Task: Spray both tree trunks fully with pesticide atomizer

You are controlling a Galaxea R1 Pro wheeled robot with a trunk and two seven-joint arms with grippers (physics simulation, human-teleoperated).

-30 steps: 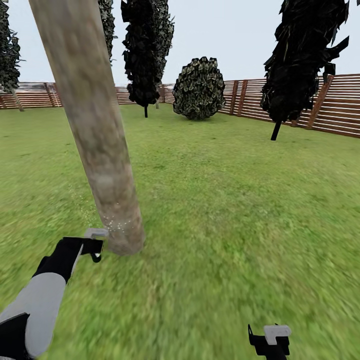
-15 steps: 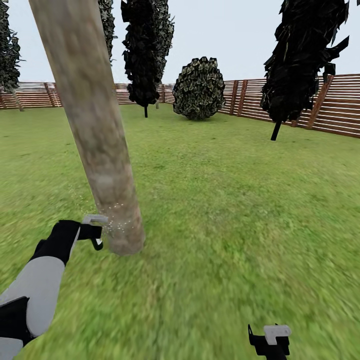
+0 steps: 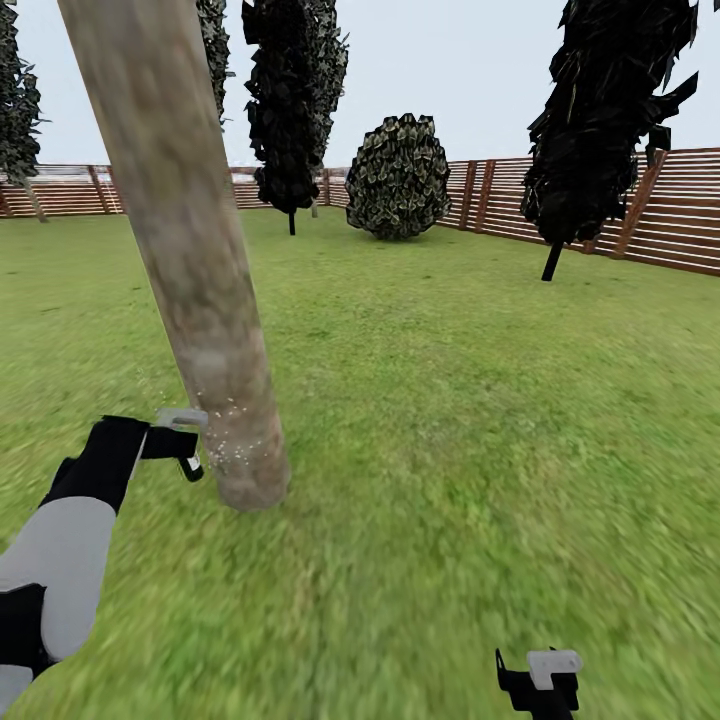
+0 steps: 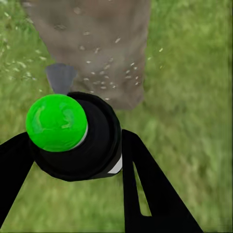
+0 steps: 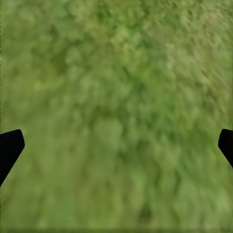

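The left gripper (image 4: 73, 160) grips the atomizer (image 4: 80, 138) near the tree trunk (image 3: 190, 280), where spray droplets (image 3: 232, 440) speckle its base. The right gripper (image 3: 540, 680) hangs open, empty. Next, aim higher up the bark.

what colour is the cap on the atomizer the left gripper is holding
Bright green, clearest in the left wrist view, on the atomizer in the left gripper.

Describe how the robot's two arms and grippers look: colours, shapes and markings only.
The left arm has a pale grey rounded forearm with black sections at the elbow and wrist. The left gripper is black with a light grey block on top; its fingers are flat black blades, one with a slot cut through. The right gripper is the same black, topped by a grey block. No cables or markings are visible.
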